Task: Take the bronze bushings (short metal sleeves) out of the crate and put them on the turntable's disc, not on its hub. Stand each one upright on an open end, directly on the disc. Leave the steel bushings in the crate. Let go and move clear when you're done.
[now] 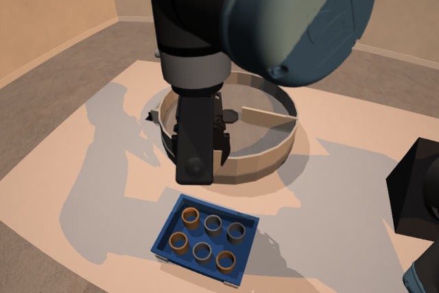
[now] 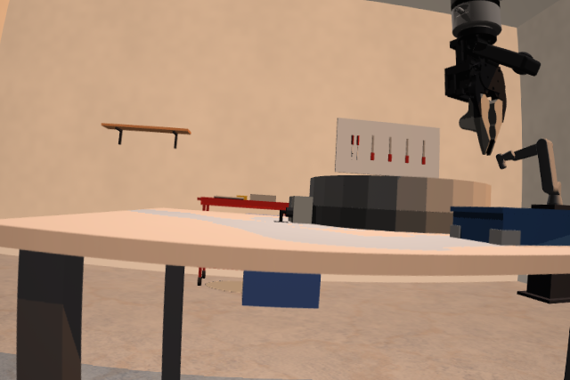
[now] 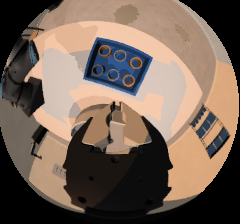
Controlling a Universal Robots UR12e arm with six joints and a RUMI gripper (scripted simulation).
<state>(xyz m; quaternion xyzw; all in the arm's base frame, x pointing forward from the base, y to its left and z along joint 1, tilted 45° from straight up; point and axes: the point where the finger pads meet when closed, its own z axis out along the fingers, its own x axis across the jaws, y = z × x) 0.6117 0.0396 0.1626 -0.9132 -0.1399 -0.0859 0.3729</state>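
A blue crate [image 1: 205,240] sits on the table in front of the turntable and holds six upright bushings. Three are bronze [image 1: 191,217] [image 1: 178,242] [image 1: 226,261] and three are steel [image 1: 213,225] [image 1: 236,232] [image 1: 202,252]. The turntable's grey disc [image 1: 255,130] has a dark hub [image 1: 231,115], a raised rim and a tan divider [image 1: 267,116]; no bushing shows on it. My gripper [image 2: 487,148] is shut and empty, hanging high above the turntable's near edge, just short of the crate [image 2: 506,223]. In the wrist view its fingertips point toward the crate [image 3: 119,65].
A black block [image 1: 414,190] stands at the table's right. A grey box [image 2: 301,209] is fixed to the turntable's side. A red cart [image 2: 243,203], a wall panel [image 2: 386,146] and a small arm [image 2: 543,168] stand beyond the table. My arm hides part of the disc in the top view.
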